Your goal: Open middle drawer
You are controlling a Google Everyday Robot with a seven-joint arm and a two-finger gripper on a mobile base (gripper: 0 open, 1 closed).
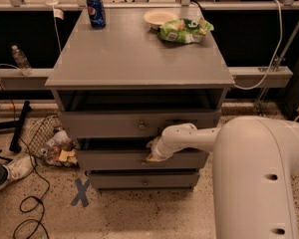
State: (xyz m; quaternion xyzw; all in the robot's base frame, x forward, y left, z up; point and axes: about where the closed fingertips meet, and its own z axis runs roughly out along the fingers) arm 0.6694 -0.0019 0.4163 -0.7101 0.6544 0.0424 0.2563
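The grey cabinet (134, 59) has three drawers. The middle drawer (109, 160) is the second grey front and stands a little way out, with a dark gap above it. My gripper (152, 152) is at the end of the white arm (199, 137), which reaches in from the right. It sits at the centre top of the middle drawer's front, where it hides the knob. The top drawer (104, 124) shows its round knob (142, 126). The bottom drawer (119, 180) shows its knob (145, 181).
On the cabinet top stand a blue soda can (96, 11), a white bowl (159, 18) and a green snack bag (185, 30). Litter (55, 146), a shoe (10, 169), cables (30, 208) and a blue X mark (81, 191) lie on the floor at left.
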